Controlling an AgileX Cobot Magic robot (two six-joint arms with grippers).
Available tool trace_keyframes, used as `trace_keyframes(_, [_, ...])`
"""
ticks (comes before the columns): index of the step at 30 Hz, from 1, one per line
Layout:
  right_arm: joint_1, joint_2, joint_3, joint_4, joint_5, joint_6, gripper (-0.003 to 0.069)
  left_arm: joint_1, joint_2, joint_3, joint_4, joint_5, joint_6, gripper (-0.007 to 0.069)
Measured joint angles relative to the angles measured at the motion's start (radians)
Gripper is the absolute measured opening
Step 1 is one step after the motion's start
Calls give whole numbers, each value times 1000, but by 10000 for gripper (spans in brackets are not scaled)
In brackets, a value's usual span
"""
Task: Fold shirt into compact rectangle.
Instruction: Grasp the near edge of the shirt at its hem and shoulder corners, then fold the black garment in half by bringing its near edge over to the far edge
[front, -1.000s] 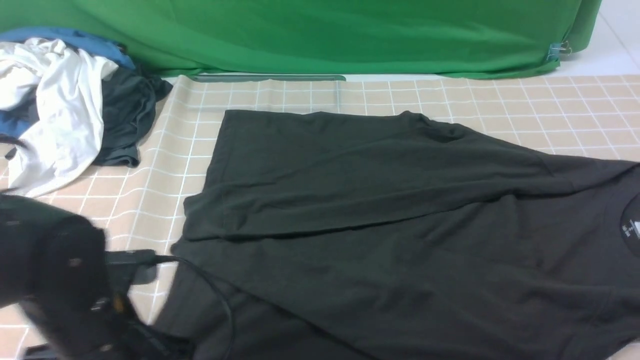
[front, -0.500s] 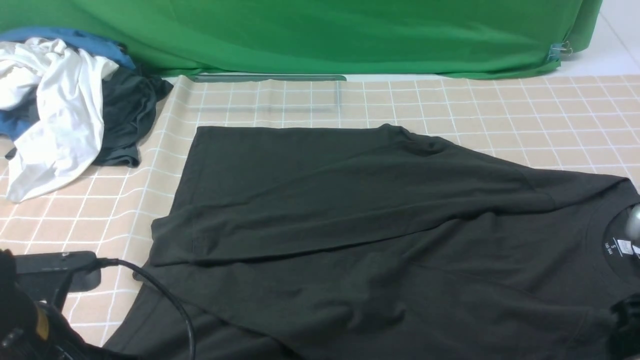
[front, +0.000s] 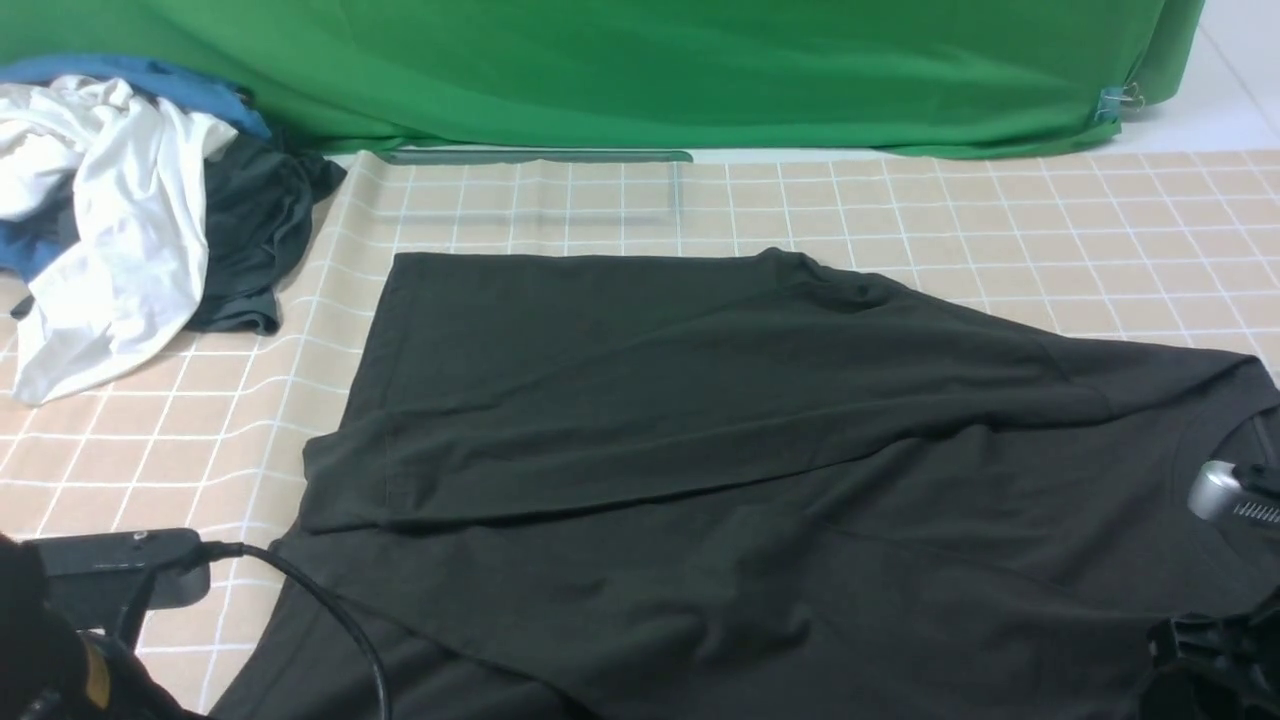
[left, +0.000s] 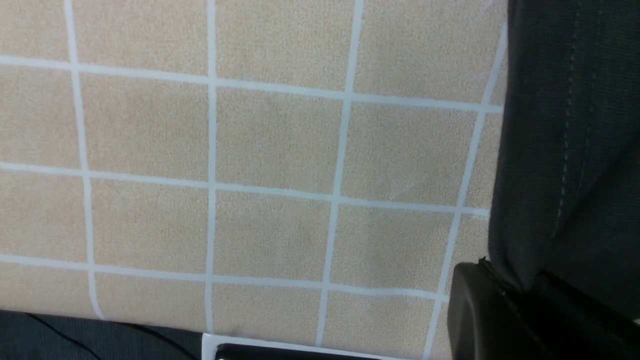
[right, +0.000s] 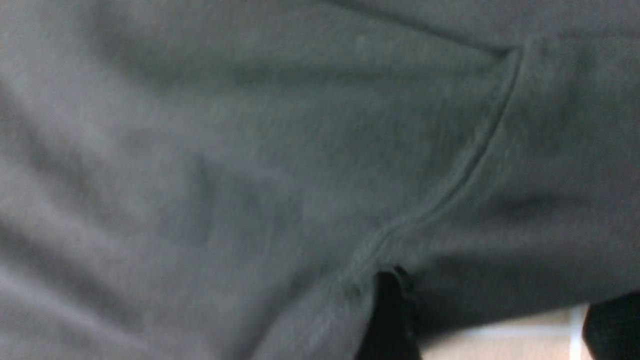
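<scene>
Black T-shirt (front: 700, 420): likely limp and light; best taken at hem corners. Left tool (left: 520, 287) clamps its hem; right tool (right: 495, 305) spread, empty.

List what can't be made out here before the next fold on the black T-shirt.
- Black T-shirt, near part and collar end: front view, cut off by the bottom and right edges.
- Collar inside: front view, behind a silver fitting on the right arm.
- Right gripper: right wrist view blurred, fingertips cut by the frame edge.
- Chest print: shows in no view.
</scene>
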Motion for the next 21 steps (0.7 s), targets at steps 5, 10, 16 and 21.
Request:
trace_keyframes(5, [0,27,-3,-1,-14,8,512,0,0,0,0,-13,-1,30])
trace_keyframes(10, [-1,54,-13,-37,-4,-38,302,0,0,0,-1,-35,-7,30])
trace_keyframes(16, [-2,40,-31,-27,20,-79,62,0,0,-40,1,-16,-44,30])
trace_keyframes(21, [-2,-21,-87,-43,123,-80,59,3,1,-135,7,12,-86,30])
